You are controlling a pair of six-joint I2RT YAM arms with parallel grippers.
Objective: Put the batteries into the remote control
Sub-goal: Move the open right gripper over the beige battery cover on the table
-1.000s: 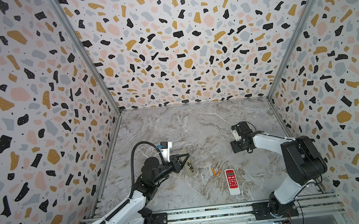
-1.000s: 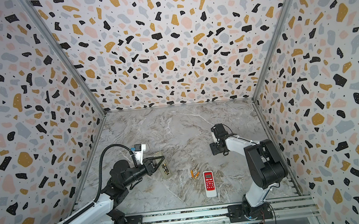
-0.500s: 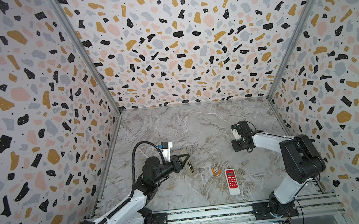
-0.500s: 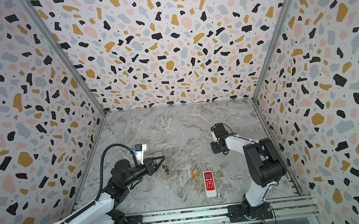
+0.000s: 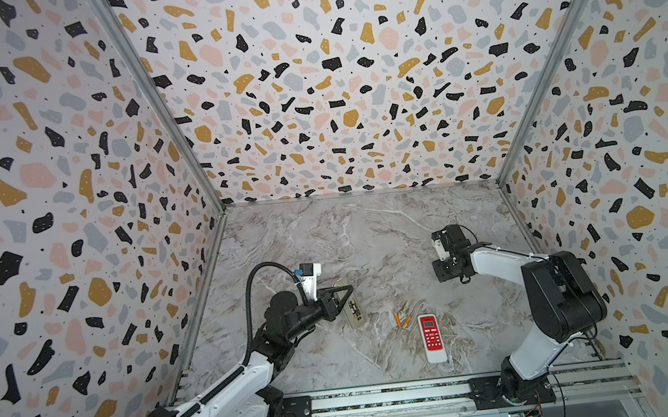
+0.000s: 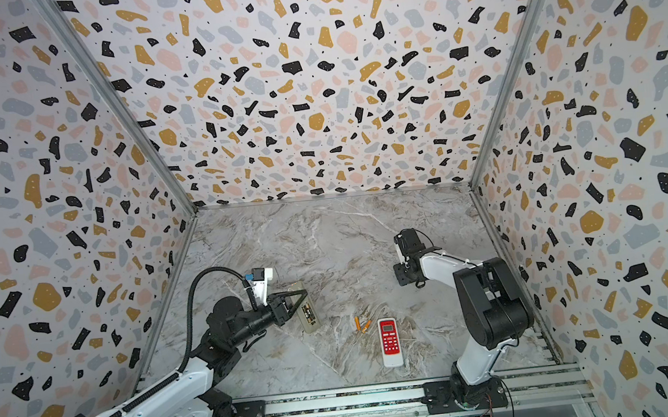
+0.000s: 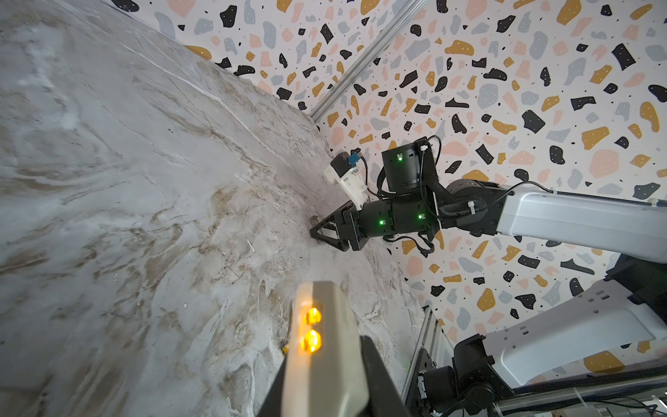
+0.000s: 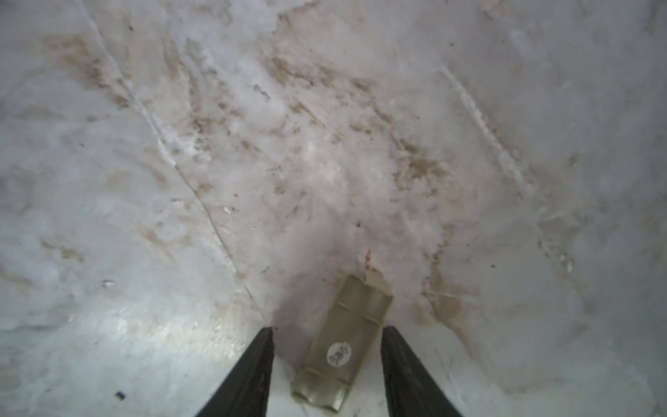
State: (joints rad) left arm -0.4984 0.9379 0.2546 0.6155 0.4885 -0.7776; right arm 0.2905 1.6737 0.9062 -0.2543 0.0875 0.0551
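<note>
— top views first. where are the batteries?
— in both top views two orange batteries (image 5: 400, 320) lie on the marble table (image 5: 368, 235), between the beige remote (image 5: 355, 314) and the red remote (image 5: 432, 336). the left gripper (image 5: 343, 296) pinches the beige remote's far end.
— left wrist?
— jaws tight on the beige remote. two amber spots (image 7: 311, 328) glow on its end.
— right wrist?
— the right gripper (image 8: 326, 330) stands spread, with a beige cover (image 8: 343, 346) lying flat between its tips.

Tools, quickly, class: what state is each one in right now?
Left tool: closed, holding the beige remote.
Right tool: open, empty, straddling the beige cover.
</note>
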